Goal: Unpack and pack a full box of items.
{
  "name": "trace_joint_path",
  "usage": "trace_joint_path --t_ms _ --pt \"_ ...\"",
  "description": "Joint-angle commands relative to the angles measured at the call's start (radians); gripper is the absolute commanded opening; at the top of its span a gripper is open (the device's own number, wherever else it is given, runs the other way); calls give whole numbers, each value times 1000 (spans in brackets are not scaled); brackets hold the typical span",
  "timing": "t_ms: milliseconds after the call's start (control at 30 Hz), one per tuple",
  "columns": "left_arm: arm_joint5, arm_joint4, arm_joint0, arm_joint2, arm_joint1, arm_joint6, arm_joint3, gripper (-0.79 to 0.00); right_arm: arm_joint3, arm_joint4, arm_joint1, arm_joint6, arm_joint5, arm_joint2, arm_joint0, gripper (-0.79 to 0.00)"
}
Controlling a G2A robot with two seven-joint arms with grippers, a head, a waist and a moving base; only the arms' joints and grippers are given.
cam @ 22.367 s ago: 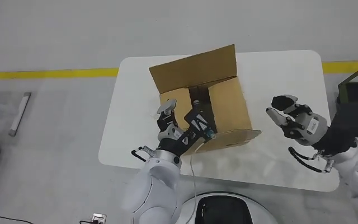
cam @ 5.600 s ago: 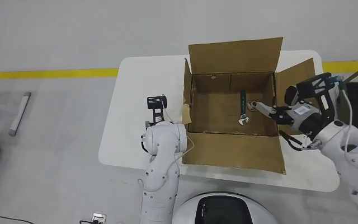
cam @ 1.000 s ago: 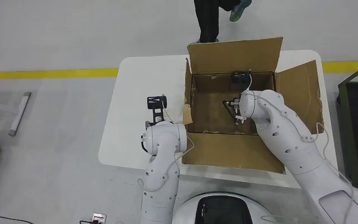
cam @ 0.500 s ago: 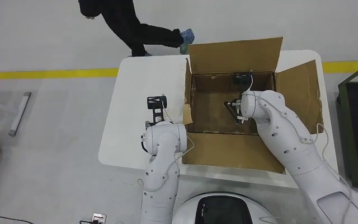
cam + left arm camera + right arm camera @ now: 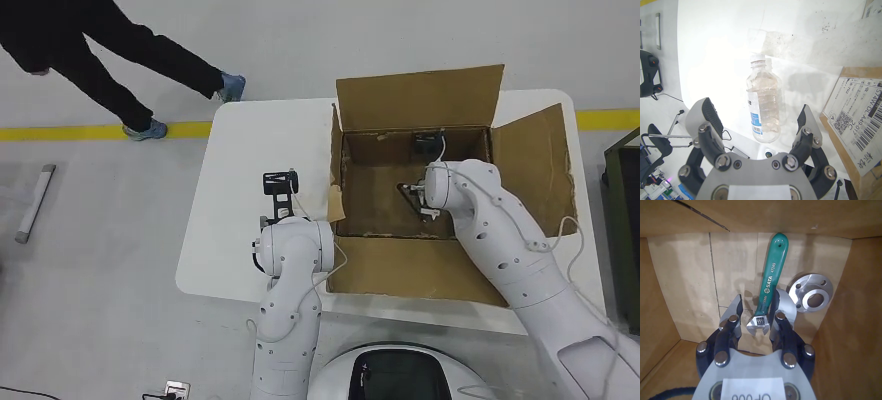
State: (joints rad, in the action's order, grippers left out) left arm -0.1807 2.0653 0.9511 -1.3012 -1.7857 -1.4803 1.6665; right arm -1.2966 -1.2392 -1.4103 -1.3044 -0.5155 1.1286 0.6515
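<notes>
Wrench (image 5: 772, 275) lay flat on the floor of the box (image 5: 853, 306), its green handle running to the far wall and its steel head nearest the right gripper (image 5: 757, 300). That gripper's jaws stood spread, straddling the handle just above the head, one pad (image 5: 775, 300) right at the handle, nothing clamped yet. A steel flange (image 5: 810, 294) sat just beside. I'd have judged the tool stiff and head-heavy, with a slick, glossy handle (so grip low, near the head). Outside, above the table (image 5: 715, 37), the left gripper (image 5: 756, 108) hung slack-fingered over a clear water bottle (image 5: 762, 106).
</notes>
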Motion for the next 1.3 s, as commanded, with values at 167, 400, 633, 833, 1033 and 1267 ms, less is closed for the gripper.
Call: trace_joint_path --t_ms 167,400,633,833,1033,1267 --pt "0 0 0 0 0 0 0 0 7 -16 -9 -11 11 9 2 -650" --pt "0 0 0 0 0 0 0 0 -3 -32 -18 -22 22 16 11 -785" --pt "0 0 0 0 0 0 0 0 -89 -64 -21 -62 62 6 40 -785" --pt "0 0 0 0 0 0 0 0 -152 -104 -17 -109 135 -5 74 -785" --pt "0 0 0 0 0 0 0 0 -195 -89 -16 -120 153 24 77 -785" --pt "0 0 0 0 0 0 0 0 -192 -133 -33 -45 45 4 38 0"
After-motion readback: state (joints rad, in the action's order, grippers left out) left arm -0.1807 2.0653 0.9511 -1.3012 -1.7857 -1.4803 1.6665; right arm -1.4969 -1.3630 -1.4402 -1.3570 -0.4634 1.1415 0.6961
